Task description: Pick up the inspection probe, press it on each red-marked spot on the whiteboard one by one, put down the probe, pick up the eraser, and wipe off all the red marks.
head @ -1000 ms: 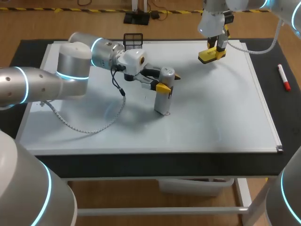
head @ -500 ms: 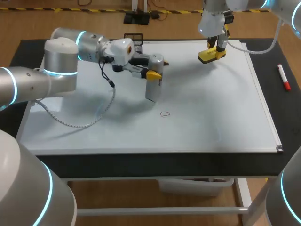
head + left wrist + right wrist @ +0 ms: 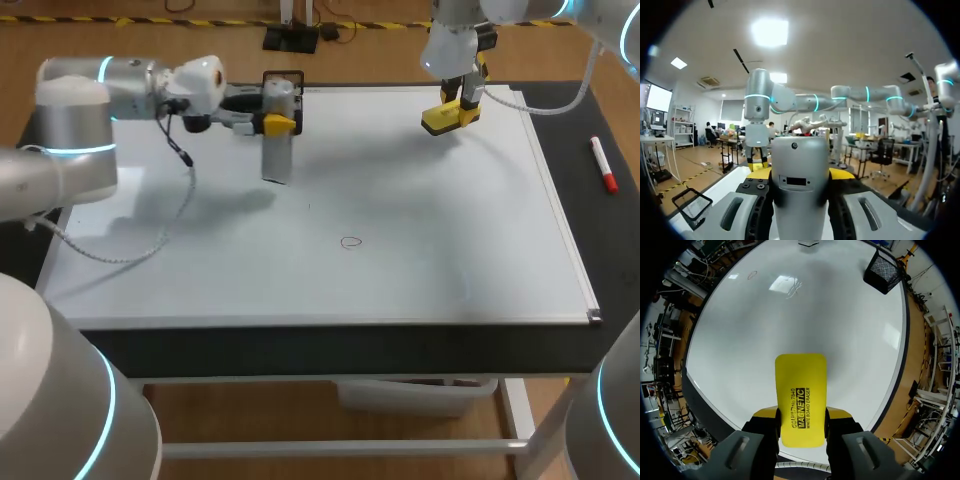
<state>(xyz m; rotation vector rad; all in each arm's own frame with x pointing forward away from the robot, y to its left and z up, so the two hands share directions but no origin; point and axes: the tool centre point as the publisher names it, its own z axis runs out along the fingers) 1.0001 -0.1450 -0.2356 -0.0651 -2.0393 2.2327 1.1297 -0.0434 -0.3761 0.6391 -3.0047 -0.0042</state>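
Head view: left gripper (image 3: pixel 274 116) clamped from two sides on the inspection probe (image 3: pixel 277 145), over the far left part of the whiteboard (image 3: pixel 450 210). Probe upright, grey and cylindrical, with its shadow falling apart from it on the board, so lifted clear of the surface. Just behind the probe, at the board's far edge, a black wire basket (image 3: pixel 285 78). Trailing from the left arm across the board's near left part, a loose cable (image 3: pixel 135 258). Near the middle of the board, well apart from the probe, one small red mark (image 3: pixel 350 241), with bare white surface between the two.

Over the far right part of the board, right gripper (image 3: pixel 456 103) closed on the yellow eraser (image 3: pixel 450 118), well apart from both mark and probe. Off the board, on the dark table at the right, a red marker (image 3: pixel 603 163).

Left wrist view: probe (image 3: pixel 800 185) filling the space between the fingers, basket (image 3: pixel 692 206) beside the gripper, right arm (image 3: pixel 758 112) ahead.

Right wrist view: eraser (image 3: pixel 801 402) pinched flat between the fingers above the whiteboard (image 3: pixel 790 325), red mark (image 3: pixel 752 275) far ahead, basket (image 3: pixel 885 262) at the far edge.
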